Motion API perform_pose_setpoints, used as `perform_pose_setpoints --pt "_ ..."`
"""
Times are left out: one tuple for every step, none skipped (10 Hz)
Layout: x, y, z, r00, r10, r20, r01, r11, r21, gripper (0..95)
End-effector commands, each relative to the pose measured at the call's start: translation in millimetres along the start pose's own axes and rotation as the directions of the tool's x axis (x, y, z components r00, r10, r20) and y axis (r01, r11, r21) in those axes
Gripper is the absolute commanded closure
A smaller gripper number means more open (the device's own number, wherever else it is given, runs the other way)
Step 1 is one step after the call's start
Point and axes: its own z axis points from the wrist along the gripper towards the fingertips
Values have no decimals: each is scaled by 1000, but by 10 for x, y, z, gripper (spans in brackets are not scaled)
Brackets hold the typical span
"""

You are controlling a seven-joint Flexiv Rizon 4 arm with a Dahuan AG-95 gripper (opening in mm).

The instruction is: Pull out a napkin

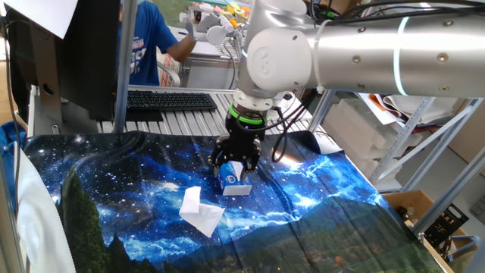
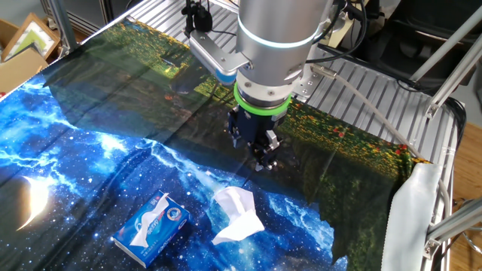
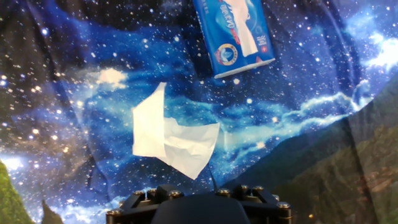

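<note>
Hand view: 1 napkin (image 3: 171, 140), white, creased, lying loose on the galaxy-print cloth (image 3: 74, 50) that covers the worktop, clear of the pack. 1 blue tissue pack (image 3: 235, 34), flat on the cloth near the napkin, a white tuft showing at its slot.

Other fixed view: napkin (image 2: 236, 214) just beside the pack (image 2: 151, 228), not touching it. Tool (image 2: 261, 153) hangs above the cloth, off to the side of both items, holding nothing that I can see; whether its fingers are apart or together I cannot tell from where I stand.

One fixed view: tool (image 1: 236, 161) low over the pack (image 1: 233, 179), napkin (image 1: 200, 210) in front.

Step judged: 1 sheet already out, pulling done or nearly so. Next move, if any, calls for the arm to lift clear without dragging the loose sheet
</note>
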Motion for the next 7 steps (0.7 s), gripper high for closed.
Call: perform_pose_setpoints --pt "-19 11 3 1000 15 -3 -15 1000 3 380" --pt "-22 11 4 1000 24 -2 -24 1000 6 380" --pt "-32 9 9 999 36 -1 -36 999 8 380" --pt "-38 8 12 999 47 -2 -47 999 7 380" --pt "-41 8 13 998 56 -3 -56 998 8 380" --pt "-44 7 14 998 61 -6 -61 998 9 380" --pt "-48 6 16 998 66 -6 -66 998 9 380"
